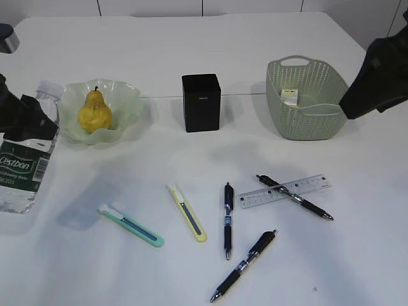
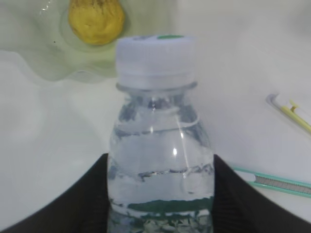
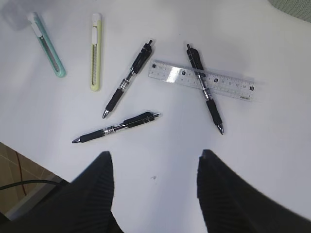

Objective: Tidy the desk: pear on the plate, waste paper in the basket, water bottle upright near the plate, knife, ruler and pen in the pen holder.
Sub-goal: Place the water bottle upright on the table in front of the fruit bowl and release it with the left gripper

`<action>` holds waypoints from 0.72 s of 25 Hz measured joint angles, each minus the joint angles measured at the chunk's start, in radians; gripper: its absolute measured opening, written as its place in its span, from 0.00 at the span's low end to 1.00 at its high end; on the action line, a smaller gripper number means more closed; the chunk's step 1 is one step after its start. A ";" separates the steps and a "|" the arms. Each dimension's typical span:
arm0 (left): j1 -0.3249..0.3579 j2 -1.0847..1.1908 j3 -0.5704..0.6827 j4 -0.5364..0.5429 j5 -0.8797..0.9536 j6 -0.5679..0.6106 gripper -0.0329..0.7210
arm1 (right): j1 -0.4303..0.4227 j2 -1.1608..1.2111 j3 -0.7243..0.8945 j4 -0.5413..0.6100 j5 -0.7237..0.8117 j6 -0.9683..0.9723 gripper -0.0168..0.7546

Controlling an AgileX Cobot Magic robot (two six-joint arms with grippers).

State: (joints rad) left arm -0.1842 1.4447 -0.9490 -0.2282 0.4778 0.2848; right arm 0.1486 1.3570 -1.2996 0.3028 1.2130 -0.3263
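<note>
We see the left claw (image 2: 160, 194) clamped on the water bottle (image 2: 158, 145), its 2 dark fingers (image 2: 77, 199) pressed against either side of the clear body just above the green label. In the outside view the bottle (image 1: 25, 153) hangs at the far left edge, roughly upright, just beside the plate (image 1: 102, 111), with the pear (image 1: 95, 110) resting on that plate. The left wrist view adds the white cap close up, the pear (image 2: 96, 19) beyond it, and off to the right the tips of a yellow knife (image 2: 291, 111) and a teal knife (image 2: 277, 180) lying on the desk (image 2: 243, 73).

The right claw (image 3: 153, 184) stands wide and holds nothing, hovering above the desk. Its wrist view shows what lies beneath: 3 black pens (image 3: 127, 80), 1 of them crossing over the ruler (image 3: 201, 80), and both knives well apart to the left. The outside view shows only the dark bulk of that arm at the right edge, next to the basket (image 1: 309, 99), where a scrap of waste paper (image 1: 290, 96) lies inside. The pen holder (image 1: 201, 102) stands upright between plate and basket.
</note>
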 joint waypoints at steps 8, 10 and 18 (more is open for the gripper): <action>0.000 -0.086 0.109 -0.058 -0.132 0.000 0.55 | 0.000 0.000 0.000 0.000 0.000 0.000 0.59; 0.000 -0.092 0.136 -0.067 -0.162 0.000 0.55 | 0.000 0.000 0.000 0.002 0.000 0.000 0.59; 0.000 -0.102 0.258 -0.103 -0.367 0.000 0.55 | 0.000 0.000 0.000 0.002 -0.002 0.000 0.59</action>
State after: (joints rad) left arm -0.1842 1.3425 -0.6907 -0.3311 0.1111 0.2848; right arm 0.1486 1.3570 -1.2996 0.3047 1.2108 -0.3263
